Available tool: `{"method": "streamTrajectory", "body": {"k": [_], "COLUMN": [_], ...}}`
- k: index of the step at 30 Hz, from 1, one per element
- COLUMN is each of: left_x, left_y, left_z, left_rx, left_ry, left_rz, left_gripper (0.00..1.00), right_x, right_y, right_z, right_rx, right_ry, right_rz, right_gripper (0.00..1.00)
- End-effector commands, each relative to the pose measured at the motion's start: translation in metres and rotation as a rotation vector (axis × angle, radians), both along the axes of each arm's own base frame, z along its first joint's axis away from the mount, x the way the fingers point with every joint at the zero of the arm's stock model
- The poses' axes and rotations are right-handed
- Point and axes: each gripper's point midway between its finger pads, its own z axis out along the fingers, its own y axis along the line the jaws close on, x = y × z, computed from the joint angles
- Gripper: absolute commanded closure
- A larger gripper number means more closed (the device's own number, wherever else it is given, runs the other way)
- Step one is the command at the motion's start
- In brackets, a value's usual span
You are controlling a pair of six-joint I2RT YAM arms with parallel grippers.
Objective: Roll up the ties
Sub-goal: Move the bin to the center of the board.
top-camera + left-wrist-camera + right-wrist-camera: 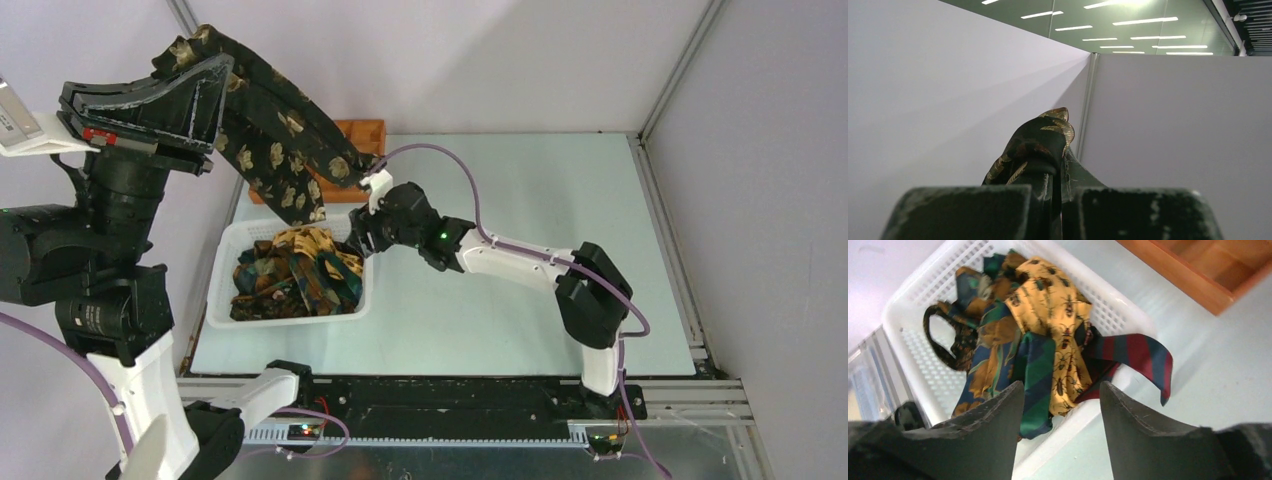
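My left gripper [222,70] is raised high at the far left and is shut on a dark tie [285,130] with a gold leaf print. The tie hangs from it in a long drape down towards the basket. In the left wrist view the gripper [1062,172] has the tie [1040,137] bunched over and between its closed fingers. My right gripper [358,235] hovers at the basket's far right corner. In the right wrist view it [1060,390] is open and empty above several more ties [1048,325] heaped in the basket.
The white mesh basket [222,300] stands at the table's left, seen close in the right wrist view [923,295]. One red and navy striped tie [1138,352] hangs over its rim. An orange compartment tray [362,132] sits behind the basket, partly hidden by the hanging tie, and shows in the right wrist view [1198,275].
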Motion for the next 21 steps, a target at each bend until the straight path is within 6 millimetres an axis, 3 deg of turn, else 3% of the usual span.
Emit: {"method": "streamTrajectory", "body": {"k": [1, 4, 14, 17, 21], "left_x": [-0.005, -0.005, 0.002, 0.004, 0.006], "left_y": [0.0, -0.001, -0.002, -0.003, -0.003], "left_z": [0.006, 0.005, 0.0, -0.002, -0.003], "left_rx": [-0.005, -0.005, 0.004, 0.005, 0.006], "left_ry": [-0.039, -0.038, -0.025, -0.022, -0.017], "left_rz": [-0.01, -0.011, -0.014, -0.013, -0.014], "left_gripper": [1.0, 1.0, 1.0, 1.0, 1.0], "right_x": [0.039, 0.047, 0.046, 0.034, 0.008], "right_y": [-0.018, -0.027, -0.043, -0.036, -0.011], "right_z": [-0.007, -0.031, -0.082, -0.091, -0.098], "right_rx": [0.006, -0.022, -0.128, -0.157, -0.181], "right_ry": [0.075, 0.16, 0.278, 0.285, 0.283], "right_rz": [-0.187, -0.23, -0.369, -0.324, -0.21], "right_gripper": [0.45, 0.61, 0.87, 0.91, 0.94]}}
